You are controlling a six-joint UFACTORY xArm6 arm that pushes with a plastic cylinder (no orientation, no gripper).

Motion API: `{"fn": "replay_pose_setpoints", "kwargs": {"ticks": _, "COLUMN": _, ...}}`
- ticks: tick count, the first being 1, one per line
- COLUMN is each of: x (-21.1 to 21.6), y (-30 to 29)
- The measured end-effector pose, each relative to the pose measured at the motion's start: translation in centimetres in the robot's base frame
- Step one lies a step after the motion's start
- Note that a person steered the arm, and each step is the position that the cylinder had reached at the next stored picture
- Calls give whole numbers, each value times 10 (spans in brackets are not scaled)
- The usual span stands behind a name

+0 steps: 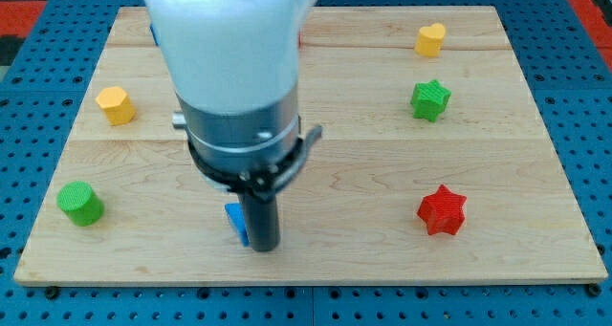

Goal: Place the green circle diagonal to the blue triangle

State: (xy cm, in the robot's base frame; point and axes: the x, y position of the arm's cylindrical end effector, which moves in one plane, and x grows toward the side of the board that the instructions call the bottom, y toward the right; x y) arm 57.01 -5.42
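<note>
The green circle (pixel 79 203) is a short green cylinder near the board's left edge, low in the view. The blue triangle (pixel 234 220) sits near the bottom edge, left of centre, mostly hidden behind my rod. My tip (pixel 264 248) rests on the board right beside the blue triangle, on its right side, touching or nearly touching it. The green circle lies well to the left of both, at about the same height in the view.
A yellow hexagon (pixel 115 104) is at the upper left. A yellow heart (pixel 430 39) and a green star (pixel 430 99) are at the upper right. A red star (pixel 442 210) is at the lower right. The arm's body (pixel 234 68) hides the board's top middle.
</note>
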Motion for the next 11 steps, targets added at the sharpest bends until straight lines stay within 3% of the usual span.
{"fn": "replay_pose_setpoints", "kwargs": {"ticks": 1, "x": -22, "y": -15}}
{"fn": "replay_pose_setpoints", "kwargs": {"ticks": 2, "x": -13, "y": -19}}
{"fn": "replay_pose_setpoints", "kwargs": {"ticks": 3, "x": 24, "y": -28}}
{"fn": "replay_pose_setpoints", "kwargs": {"ticks": 4, "x": 29, "y": -111}}
{"fn": "replay_pose_setpoints", "kwargs": {"ticks": 5, "x": 6, "y": -216}}
{"fn": "replay_pose_setpoints", "kwargs": {"ticks": 6, "x": -30, "y": -198}}
{"fn": "replay_pose_setpoints", "kwargs": {"ticks": 7, "x": -49, "y": -133}}
{"fn": "replay_pose_setpoints", "kwargs": {"ticks": 8, "x": -93, "y": -150}}
{"fn": "replay_pose_setpoints", "kwargs": {"ticks": 9, "x": -113, "y": -112}}
{"fn": "replay_pose_setpoints", "kwargs": {"ticks": 10, "x": -131, "y": -30}}
{"fn": "replay_pose_setpoints", "kwargs": {"ticks": 11, "x": -132, "y": -12}}
